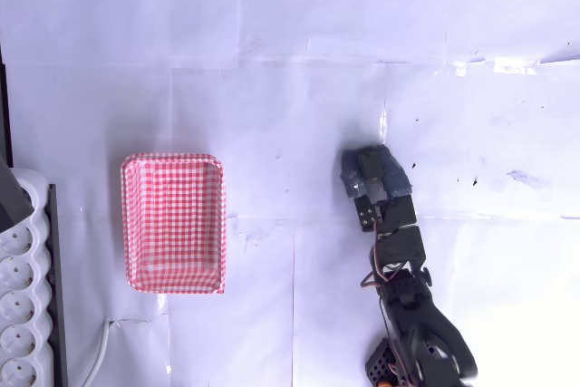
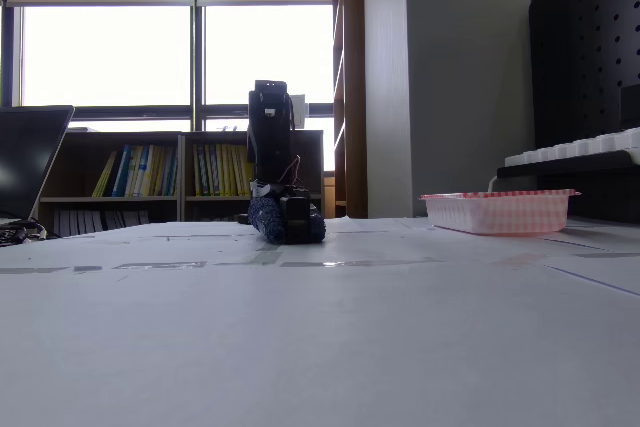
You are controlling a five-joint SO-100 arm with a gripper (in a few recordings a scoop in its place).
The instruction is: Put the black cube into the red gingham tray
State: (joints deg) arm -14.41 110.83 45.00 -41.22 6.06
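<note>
The black cube sits on the white table right of centre in the overhead view, between the grey-blue fingers of my gripper. The fingers press against both of its sides, so the gripper is shut on it. In the fixed view the gripper is down at the table surface with the cube low between the fingers. The red gingham tray lies empty well to the left in the overhead view. It shows at the right in the fixed view.
A white power strip and its cable lie at the left edge beside the tray. A black pegboard rises behind the tray, and a laptop stands at the far left. Bare paper-covered table separates gripper and tray.
</note>
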